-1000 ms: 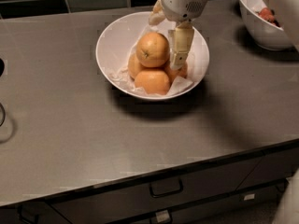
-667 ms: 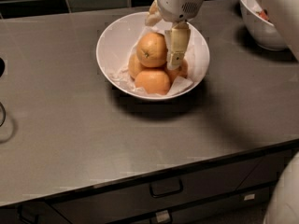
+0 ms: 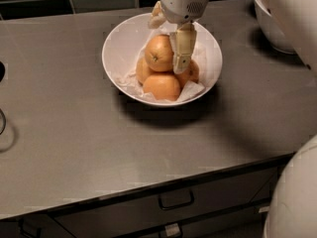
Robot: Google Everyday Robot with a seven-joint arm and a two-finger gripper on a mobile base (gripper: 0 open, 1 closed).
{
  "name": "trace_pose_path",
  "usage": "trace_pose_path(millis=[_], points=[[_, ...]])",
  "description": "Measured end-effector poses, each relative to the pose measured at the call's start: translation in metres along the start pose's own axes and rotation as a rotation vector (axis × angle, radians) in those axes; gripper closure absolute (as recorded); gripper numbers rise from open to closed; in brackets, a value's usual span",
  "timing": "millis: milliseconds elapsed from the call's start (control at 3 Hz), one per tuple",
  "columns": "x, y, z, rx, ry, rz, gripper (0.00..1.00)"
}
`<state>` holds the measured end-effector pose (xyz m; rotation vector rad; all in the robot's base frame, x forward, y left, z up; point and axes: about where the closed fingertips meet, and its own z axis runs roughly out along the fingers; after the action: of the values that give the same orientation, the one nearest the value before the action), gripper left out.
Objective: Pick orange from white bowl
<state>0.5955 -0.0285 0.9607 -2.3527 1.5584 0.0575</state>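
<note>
Now, versus a second ago: gripper (image 3: 168, 47) has shifted slightly left over white bowl (image 3: 111, 43). Near finger (image 3: 182, 46) is now against right flank of orange (image 3: 158, 53); far finger shows behind fruit's top. Jaws spread, straddling orange, not clamped as far as I can judge. Orange sits atop pile in bowl, above deeper-orange fruit (image 3: 161, 86), on paper lining (image 3: 190, 90). My reading: grasp is lined up, closing comes next. No brand, label or legible writing anywhere.
</note>
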Motion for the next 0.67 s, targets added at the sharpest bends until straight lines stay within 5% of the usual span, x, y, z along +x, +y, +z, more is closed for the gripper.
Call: trace_pose_path(millis=[667], points=[[-0.0045, -0.0043, 0.0085, -0.026, -0.016, -0.034, 0.14]])
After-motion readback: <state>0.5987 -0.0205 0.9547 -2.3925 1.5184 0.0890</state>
